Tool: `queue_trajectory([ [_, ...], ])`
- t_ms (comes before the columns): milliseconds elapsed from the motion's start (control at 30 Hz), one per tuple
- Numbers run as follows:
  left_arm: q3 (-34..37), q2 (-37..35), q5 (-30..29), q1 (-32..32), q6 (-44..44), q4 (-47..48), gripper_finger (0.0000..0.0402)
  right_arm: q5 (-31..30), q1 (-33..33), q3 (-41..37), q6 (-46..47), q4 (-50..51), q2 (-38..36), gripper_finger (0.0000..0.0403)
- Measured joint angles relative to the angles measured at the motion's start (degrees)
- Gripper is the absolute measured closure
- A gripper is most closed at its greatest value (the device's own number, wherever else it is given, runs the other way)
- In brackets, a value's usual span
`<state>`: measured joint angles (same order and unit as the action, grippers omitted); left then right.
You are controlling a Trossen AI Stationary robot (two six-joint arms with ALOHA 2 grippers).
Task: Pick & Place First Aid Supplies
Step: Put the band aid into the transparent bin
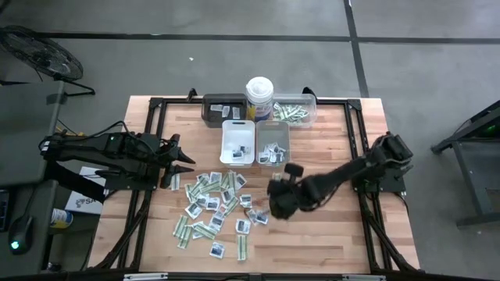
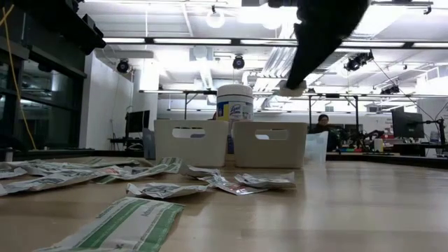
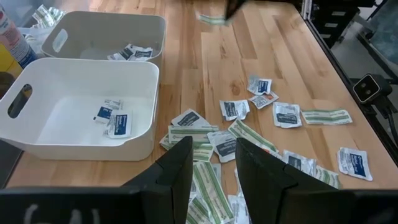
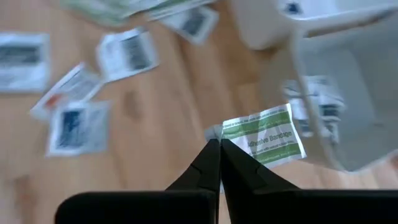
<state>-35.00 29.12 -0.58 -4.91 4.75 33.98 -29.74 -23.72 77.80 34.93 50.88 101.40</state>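
The first aid supplies point(image 1: 212, 204) lie scattered flat on the wooden table, white sachets mixed with green-and-white strips; they also show in the left wrist view point(image 3: 261, 124) and the low view point(image 2: 140, 217). My right gripper point(image 4: 219, 144) is shut on one green-and-white strip point(image 4: 264, 137), raised above the table near the grey tray point(image 1: 273, 143). In the high view this gripper point(image 1: 275, 191) hangs over the pile's right edge. My left gripper point(image 3: 212, 155) is open and waits at the pile's left side point(image 1: 183, 168), touching nothing. My right gripper pinches the green-and-white strip by one short end point(image 4: 225, 132) between the tips of its two fingers, which slant down from above. The strip is lifted clear of the table and sticks out past the fingertips, seen high up in the low view point(image 2: 290, 89).
A white tray point(image 1: 238, 142) and the grey tray stand side by side behind the pile, each with a few sachets. Farther back are a dark tray point(image 1: 223, 109), a white canister point(image 1: 258, 97) and a clear tray point(image 1: 295, 109). Bare wood lies to the right point(image 1: 336, 226).
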Motion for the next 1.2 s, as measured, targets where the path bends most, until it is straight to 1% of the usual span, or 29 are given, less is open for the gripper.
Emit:
queue_trajectory([
  [167,0.0,0.0,0.0,0.0,0.0,0.0,0.0283,-1.0,6.5,0.0,-2.1,2.0,-1.9,0.0403],
  [367,0.0,0.0,0.0,0.0,0.0,0.0,0.0283,-1.0,17.1,0.0,-1.7,2.4,-3.8,0.0403],
  [533,0.0,0.0,-0.1,0.0,0.2,0.0,0.0283,1.2,26.6,0.0,-0.9,3.5,-4.2,0.0403],
  [633,0.0,0.0,-0.5,0.0,0.5,0.0,0.0283,2.2,31.9,0.0,-2.6,3.1,-4.1,0.0403],
  [933,0.0,0.0,-3.6,0.0,3.0,0.0,0.0283,6.2,45.3,0.0,-5.6,2.7,-4.1,0.0403],
  [1033,0.0,0.0,-5.0,0.0,3.0,0.0,0.0283,7.8,48.9,0.0,-9.3,1.6,-4.1,0.0403],
  [1200,0.0,0.0,-7.7,0.0,3.0,0.0,0.0283,10.9,54.0,0.1,-19.5,-1.4,-4.1,0.0403],
])
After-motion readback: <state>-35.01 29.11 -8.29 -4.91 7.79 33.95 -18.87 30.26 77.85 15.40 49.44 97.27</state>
